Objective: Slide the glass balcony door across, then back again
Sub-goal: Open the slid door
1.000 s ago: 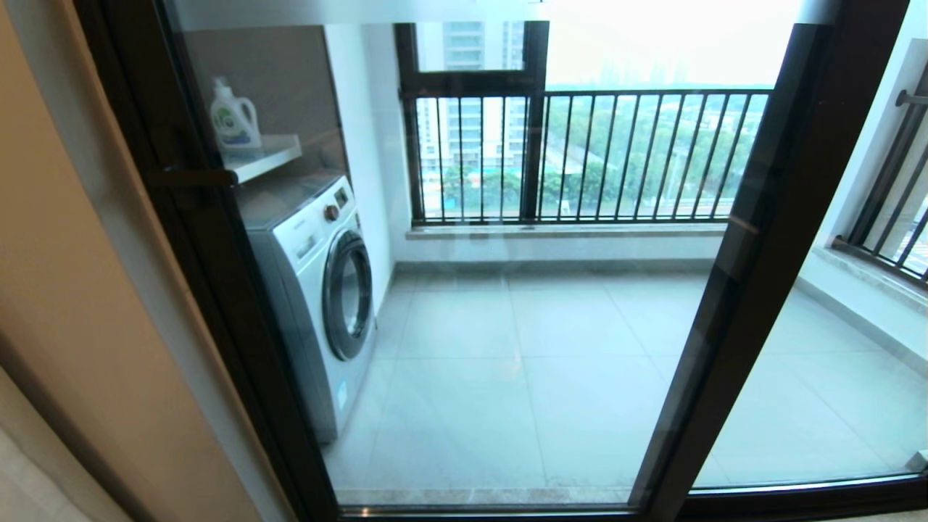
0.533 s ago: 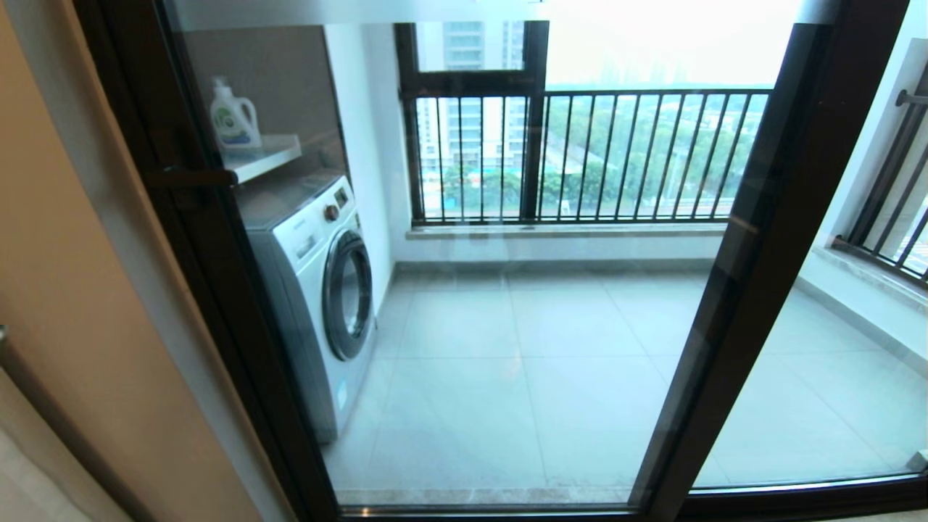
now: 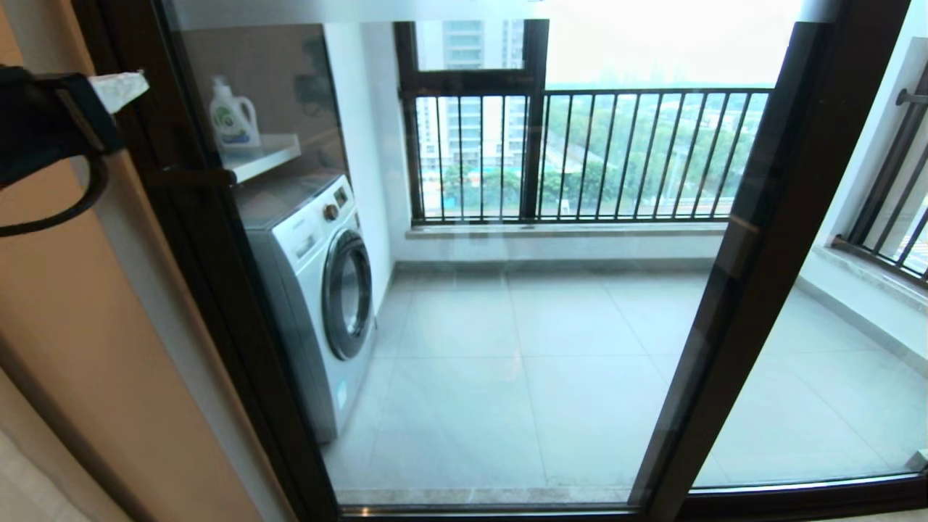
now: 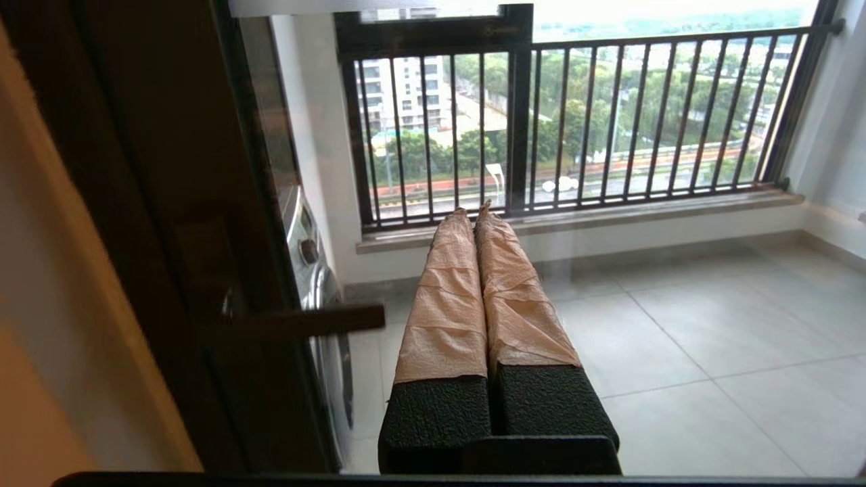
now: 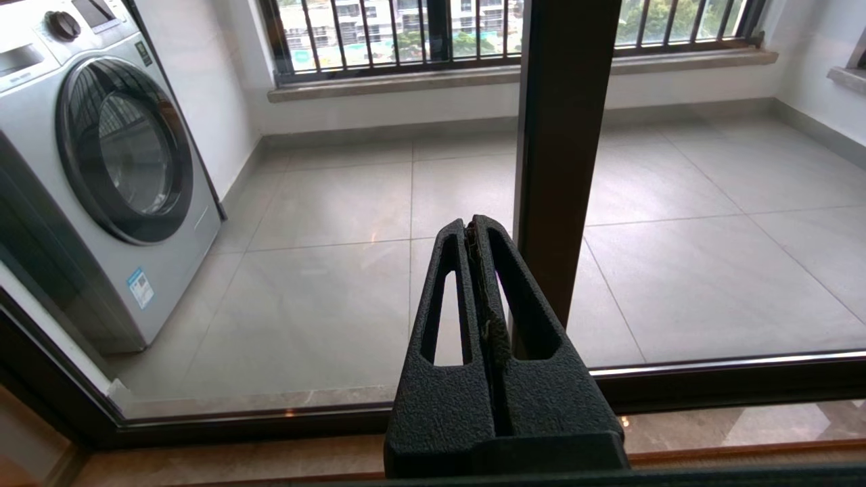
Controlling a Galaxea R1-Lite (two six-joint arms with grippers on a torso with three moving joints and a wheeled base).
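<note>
Left end effector (image 4: 473,211) clenched, empty, just beside lever handle (image 4: 304,323) on glass balcony door (image 3: 507,326) left stile; right end effector (image 5: 477,233) clenched, farther.

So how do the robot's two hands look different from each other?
The left end effector has fingers wrapped in tan tape; the right end effector has bare black fingers with long slots. The left one is raised near the lever handle of the glass balcony door; the right one is low, close to the door's bottom rail. Both are shut and empty.
</note>
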